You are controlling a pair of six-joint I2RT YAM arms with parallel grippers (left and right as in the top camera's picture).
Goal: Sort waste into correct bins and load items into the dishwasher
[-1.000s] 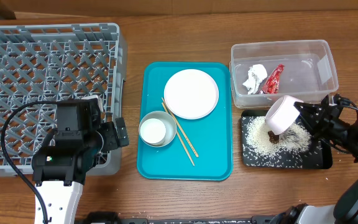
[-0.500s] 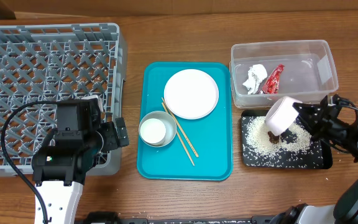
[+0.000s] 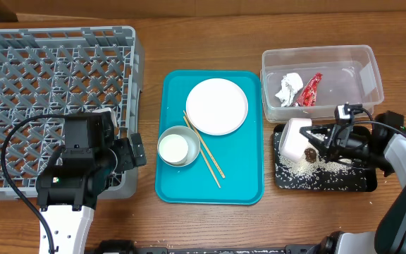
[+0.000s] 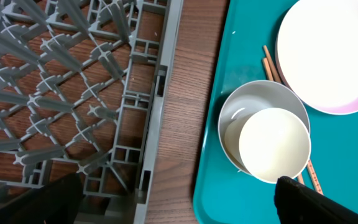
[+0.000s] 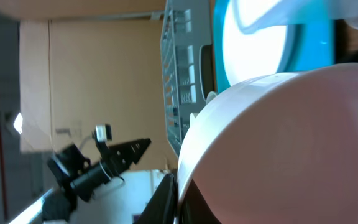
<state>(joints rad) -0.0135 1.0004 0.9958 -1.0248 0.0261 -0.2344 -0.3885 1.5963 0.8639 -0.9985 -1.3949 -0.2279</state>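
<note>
Dish rack: on the left of the tabletop, nothing loaded in it.
Left claw: released, fingers spread wide, over the rack's near right corner; unmoved over the last second.
Teal tray: the plate, the grey bowl with the cup inside, and the chopsticks lie as before.
Clear tub: far right, holding the napkin and the wrapper.
Small dish: grasped by the right claw; it has swung left and turned further on edge over the left end of the black tray.
Rice: scattered on the black tray, with a brown lump beside the dish. Emptying looks nearly finished, so the dish is probably bound for the rack.
</note>
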